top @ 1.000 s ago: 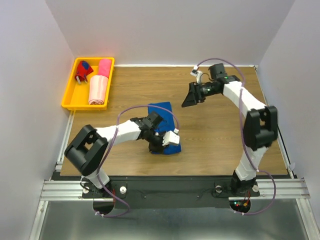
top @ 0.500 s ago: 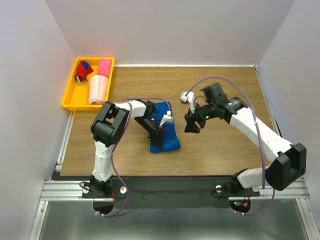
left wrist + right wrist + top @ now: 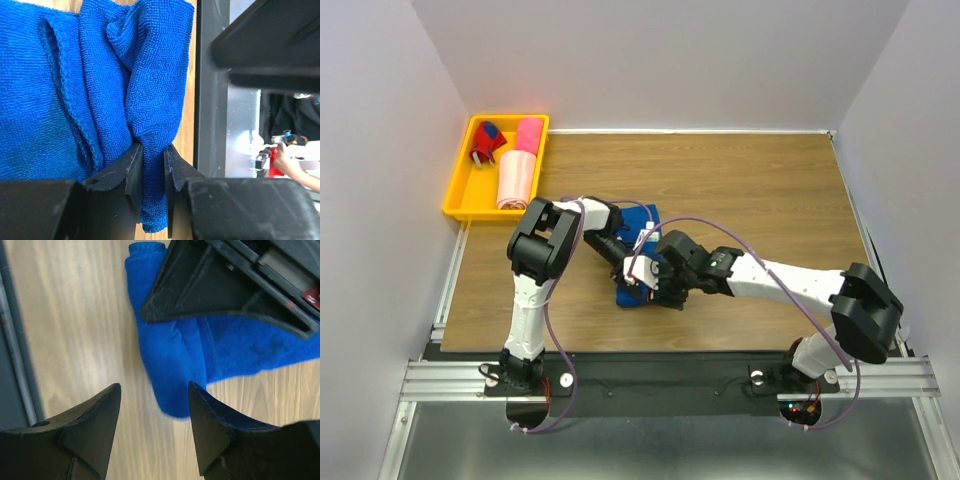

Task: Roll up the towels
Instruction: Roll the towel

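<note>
The royal blue towel (image 3: 646, 214) lies bunched on the wooden table, mid-left. My left gripper (image 3: 627, 268) is shut on a raised fold of it. In the left wrist view the fold hangs pinched between the fingers (image 3: 131, 165) of that gripper (image 3: 152, 150). My right gripper (image 3: 643, 289) hovers open over the towel's near corner, close beside the left one. In the right wrist view the blue towel (image 3: 175, 365) has its rounded corner between the open tips of my right gripper (image 3: 155, 387), with nothing held. The hot pink towel (image 3: 529, 134) and pale pink towel (image 3: 517, 178) lie rolled in the tray.
The yellow tray (image 3: 458, 188) stands at the far left and also holds a small red and blue object (image 3: 486, 146). White walls close in the table on three sides. The left gripper's black finger (image 3: 215, 285) crosses the top of the right wrist view.
My right arm has swung in from the far right and come down at the blue towel's near corner, its jaws narrowing a little. The left arm's elbow has shifted up while its grip stays.
</note>
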Robot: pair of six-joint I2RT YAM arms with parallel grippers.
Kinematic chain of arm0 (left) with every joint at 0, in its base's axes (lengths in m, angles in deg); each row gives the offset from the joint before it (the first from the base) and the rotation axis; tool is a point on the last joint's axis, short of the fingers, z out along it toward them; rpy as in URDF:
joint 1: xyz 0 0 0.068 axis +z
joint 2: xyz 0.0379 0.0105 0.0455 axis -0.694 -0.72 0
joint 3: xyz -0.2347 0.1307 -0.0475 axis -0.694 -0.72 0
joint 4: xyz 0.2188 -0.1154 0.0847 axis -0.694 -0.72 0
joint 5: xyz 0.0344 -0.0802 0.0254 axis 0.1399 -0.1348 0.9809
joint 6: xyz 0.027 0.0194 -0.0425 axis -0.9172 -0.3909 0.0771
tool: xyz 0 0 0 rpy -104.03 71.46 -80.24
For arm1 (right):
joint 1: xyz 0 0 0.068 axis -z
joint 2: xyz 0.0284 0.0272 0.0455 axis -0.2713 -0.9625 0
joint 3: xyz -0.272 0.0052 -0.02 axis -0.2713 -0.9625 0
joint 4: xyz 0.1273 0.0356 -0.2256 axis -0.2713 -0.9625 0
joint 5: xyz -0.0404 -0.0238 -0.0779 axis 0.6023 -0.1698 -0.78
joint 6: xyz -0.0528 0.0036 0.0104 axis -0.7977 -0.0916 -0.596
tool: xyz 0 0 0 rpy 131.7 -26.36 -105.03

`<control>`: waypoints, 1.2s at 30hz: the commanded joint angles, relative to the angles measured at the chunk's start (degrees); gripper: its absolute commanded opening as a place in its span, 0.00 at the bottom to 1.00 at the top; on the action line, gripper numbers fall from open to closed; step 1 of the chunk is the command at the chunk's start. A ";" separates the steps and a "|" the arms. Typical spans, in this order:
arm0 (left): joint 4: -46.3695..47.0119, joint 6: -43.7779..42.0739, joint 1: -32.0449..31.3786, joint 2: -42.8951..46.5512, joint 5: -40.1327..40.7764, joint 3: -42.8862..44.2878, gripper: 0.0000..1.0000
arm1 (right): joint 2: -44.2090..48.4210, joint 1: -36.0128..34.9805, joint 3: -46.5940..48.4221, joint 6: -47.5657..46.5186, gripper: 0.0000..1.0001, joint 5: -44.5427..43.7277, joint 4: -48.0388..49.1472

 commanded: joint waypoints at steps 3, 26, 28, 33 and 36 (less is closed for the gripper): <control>0.30 -4.06 1.65 -3.94 10.55 1.67 0.20 | -4.69 -2.47 -3.04 -2.11 0.61 -3.13 11.71; -2.25 -5.64 13.50 16.25 15.12 6.24 0.44 | -14.89 3.41 -3.32 7.82 0.01 16.46 4.42; -1.28 -5.73 17.44 18.98 15.91 5.98 0.45 | -16.64 5.69 -0.68 9.22 0.01 20.59 1.97; 3.19 -4.24 25.63 27.41 14.86 2.91 0.49 | -21.91 10.44 5.03 11.95 0.01 30.09 -3.66; 10.56 -2.74 25.82 38.21 17.83 -5.40 0.54 | -26.40 12.02 8.72 13.44 0.01 34.73 -6.29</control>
